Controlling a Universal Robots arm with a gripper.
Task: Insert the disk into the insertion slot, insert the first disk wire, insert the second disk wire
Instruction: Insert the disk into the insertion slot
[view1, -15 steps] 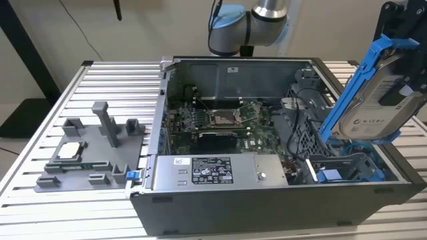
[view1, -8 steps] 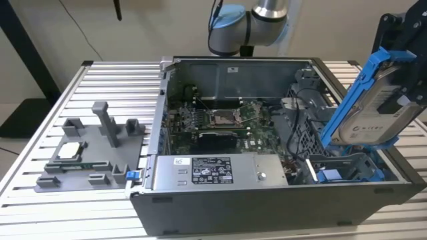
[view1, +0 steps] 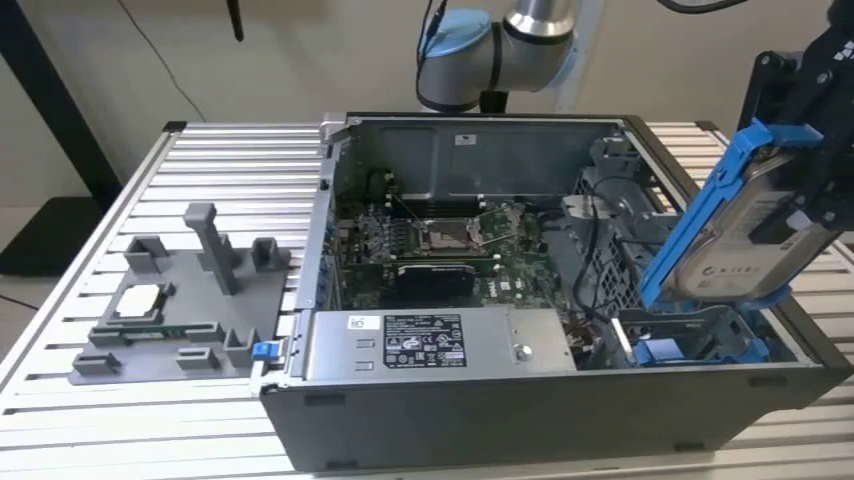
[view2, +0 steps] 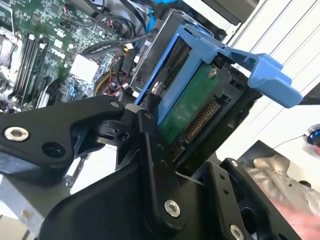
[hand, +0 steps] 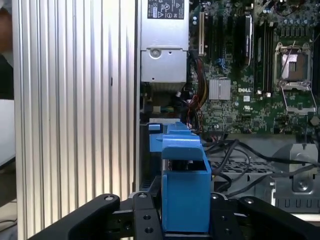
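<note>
- Black gripper (hand: 186, 212), its fingers clamped on the blue-framed disk (view1: 750, 228), holds it tilted above the insertion slot (view1: 697, 350).
- Black cables (hand: 235, 145) trail just beside the slot.
- Slot's interior lies mostly in view below the disk.

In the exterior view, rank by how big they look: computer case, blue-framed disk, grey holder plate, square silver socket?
1. computer case
2. disk and grey holder plate look alike, so unranked
3. silver socket

The disk (view1: 741, 240) partly hides the insertion slot (view1: 694, 350) behind it.
</note>
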